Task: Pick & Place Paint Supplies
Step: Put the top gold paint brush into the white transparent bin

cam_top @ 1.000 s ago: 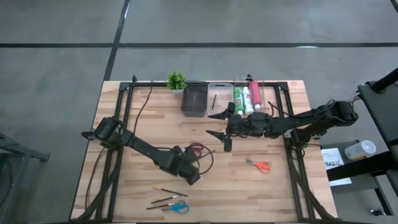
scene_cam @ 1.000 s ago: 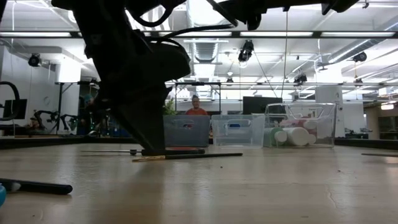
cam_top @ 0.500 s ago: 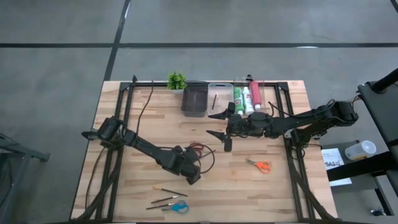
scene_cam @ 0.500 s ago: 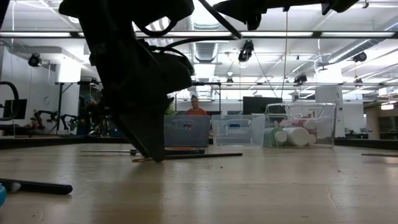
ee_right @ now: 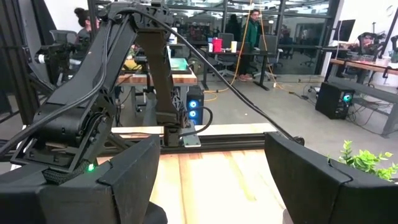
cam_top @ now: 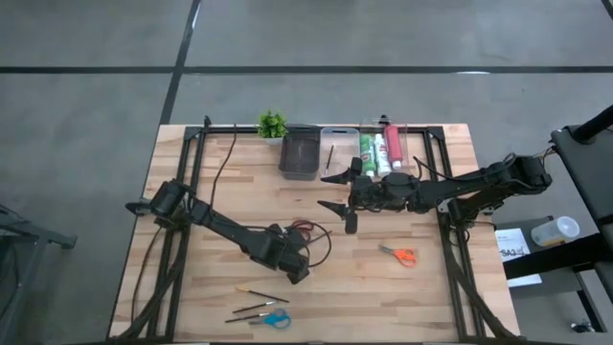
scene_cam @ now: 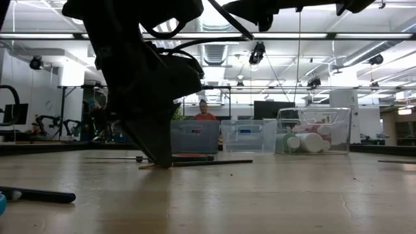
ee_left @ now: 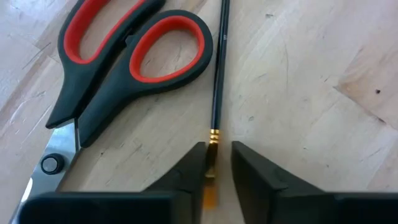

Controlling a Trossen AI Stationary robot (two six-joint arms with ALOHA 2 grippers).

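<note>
A thin dark brush lies flat on the wooden table beside black scissors with red-lined handles. My left gripper points steeply down over the brush's bristle end, one finger on each side of its gold ferrule, with a narrow gap showing. In the low view its tips are down at the table. My right gripper hangs open, level and high above the table's middle, with nothing between its fingers. My left gripper comes at the brush from above, slanting, its fingers across the shaft at the gold ferrule. One finger lies right against it and the other stands a little off. I cannot tell whether it touches. The brush lies flat on the table.
Orange-handled scissors lie right of centre. Blue-handled scissors and three brushes lie near the front edge. At the far edge stand a dark bin, a clear bin, a bin of paint tubes and a potted plant.
My left gripper has come down slightly onto the table at the brush's end. In the low view its finger outline is narrower than half a second ago, the fingers drawn closer around the brush. The brush and scissors have stayed in place.
</note>
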